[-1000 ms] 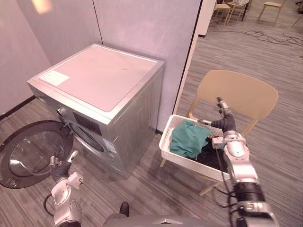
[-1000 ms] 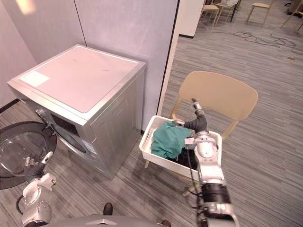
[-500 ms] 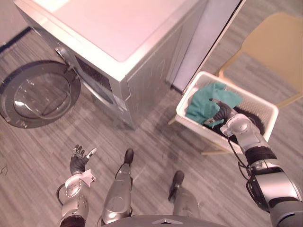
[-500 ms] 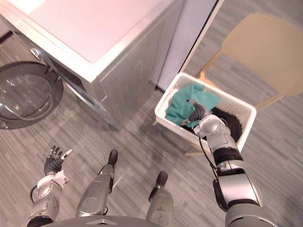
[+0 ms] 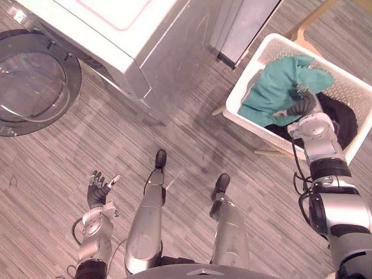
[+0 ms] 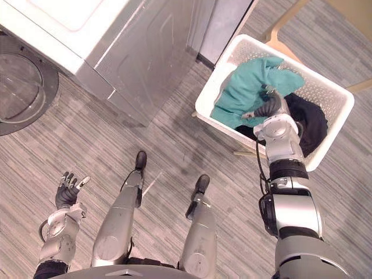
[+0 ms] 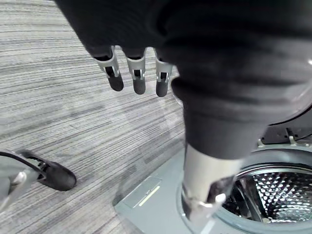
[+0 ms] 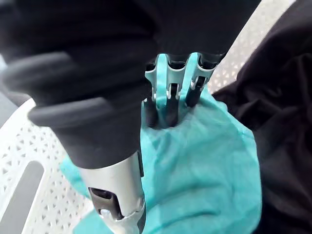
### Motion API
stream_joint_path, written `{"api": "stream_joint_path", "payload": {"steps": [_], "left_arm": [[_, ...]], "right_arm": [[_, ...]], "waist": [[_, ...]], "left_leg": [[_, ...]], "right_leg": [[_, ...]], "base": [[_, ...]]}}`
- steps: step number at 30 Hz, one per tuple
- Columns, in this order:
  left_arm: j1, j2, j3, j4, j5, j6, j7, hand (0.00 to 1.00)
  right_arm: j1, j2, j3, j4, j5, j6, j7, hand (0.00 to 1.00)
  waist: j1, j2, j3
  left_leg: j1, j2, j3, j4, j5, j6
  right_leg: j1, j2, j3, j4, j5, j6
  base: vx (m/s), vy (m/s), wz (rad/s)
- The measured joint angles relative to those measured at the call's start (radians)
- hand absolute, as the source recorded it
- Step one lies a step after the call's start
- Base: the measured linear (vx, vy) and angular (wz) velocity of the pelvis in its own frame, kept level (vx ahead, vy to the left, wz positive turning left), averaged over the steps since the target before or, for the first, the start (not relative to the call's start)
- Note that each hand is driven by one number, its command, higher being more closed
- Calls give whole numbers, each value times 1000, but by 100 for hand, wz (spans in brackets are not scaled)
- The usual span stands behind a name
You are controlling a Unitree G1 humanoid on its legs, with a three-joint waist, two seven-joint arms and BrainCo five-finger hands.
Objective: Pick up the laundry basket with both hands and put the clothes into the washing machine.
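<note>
My right hand [image 5: 302, 106] sits on the teal cloth [image 5: 273, 87] in the basket [image 5: 351, 93], grasp impossible to tell; my left hand [image 5: 99, 189], fingers spread, hangs well apart, leftward.

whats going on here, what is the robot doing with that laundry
The robot stands between a washing machine, whose round door hangs open, and a white laundry basket resting on a wooden chair. Its right hand is down in the basket, straight fingers pressing on a teal cloth beside a black garment. Its left hand is open and empty, low over the floor. The basket is not yet lifted.
</note>
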Motion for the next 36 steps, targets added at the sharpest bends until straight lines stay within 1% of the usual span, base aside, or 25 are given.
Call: {"api": "stream_joint_path", "payload": {"steps": [2,4,5,7,11,16,19,22,26,29,34,36], "left_arm": [[-5,-12,0,1,-1,0,8,0],[-23,-26,-1,2,-1,-1,24,0],[-26,-26,-1,2,-1,-2,26,0],[-42,-26,-1,3,-1,-8,42,0],[-51,-26,0,6,-1,-15,42,0],[-51,-25,0,21,-1,-21,43,0],[-52,-25,-1,38,-1,-21,43,0],[-52,-24,-2,39,-2,-21,42,0],[-52,-24,-3,42,-4,-21,42,0],[-52,-22,-5,50,-21,-22,42,0],[-52,-21,-10,53,-21,-23,42,0],[-52,-22,-18,53,-21,-24,42,0]], "right_arm": [[0,-9,-7,-83,0,14,-28,0],[2,-7,-54,-208,0,19,-76,0],[2,-5,-64,-225,-2,18,-89,0],[9,-5,-84,-288,-40,19,-139,0],[28,-1,-84,-330,-76,16,-161,0],[38,14,-86,-330,-76,17,-162,0],[59,37,-87,-330,-75,15,-161,0],[83,39,-87,-330,-72,15,-161,0],[93,48,-87,-325,-54,14,-160,0],[96,77,-86,-317,-27,14,-160,0],[88,80,-84,-271,-7,6,-159,0],[63,79,-84,-206,25,5,-159,0]], "waist": [[-2,-2,10],[-7,-3,11],[-8,-4,12],[-8,-8,15],[-8,-8,15],[-11,-10,16],[-14,-20,21],[-13,-25,24],[-14,-25,24],[-15,-29,27],[-13,-37,29],[-15,-38,29]], "left_leg": [[-15,3,9,15,-12,3],[-44,6,14,35,-20,3],[-47,6,14,37,-21,4],[-49,10,17,45,-29,4],[-49,12,20,44,-31,4],[-49,12,33,43,-36,8],[-49,12,36,43,-37,8],[-54,12,34,43,-37,8],[-61,12,33,45,-37,9],[-65,12,32,45,-37,9],[-104,12,27,65,-44,10],[-128,13,18,80,-47,11]], "right_leg": [[-12,3,7,-6,2,-3],[-30,8,12,-16,12,1],[-30,9,12,-19,16,2],[-29,13,17,-25,20,2],[-29,15,21,-29,20,2],[-36,16,35,-32,20,2],[-36,17,35,-39,21,3],[-36,17,35,-44,23,3],[-37,17,32,-51,25,4],[-41,17,31,-53,25,4],[-68,20,29,-54,29,3],[-75,23,20,-65,39,4]], "base": [[21,-30,-14],[39,-29,-10],[61,-35,-7],[64,-39,-5],[38,-34,-2],[5,-16,-5],[5,-14,-3],[7,-7,1],[0,0,0],[0,0,0],[0,0,0],[7,-2,6]]}}
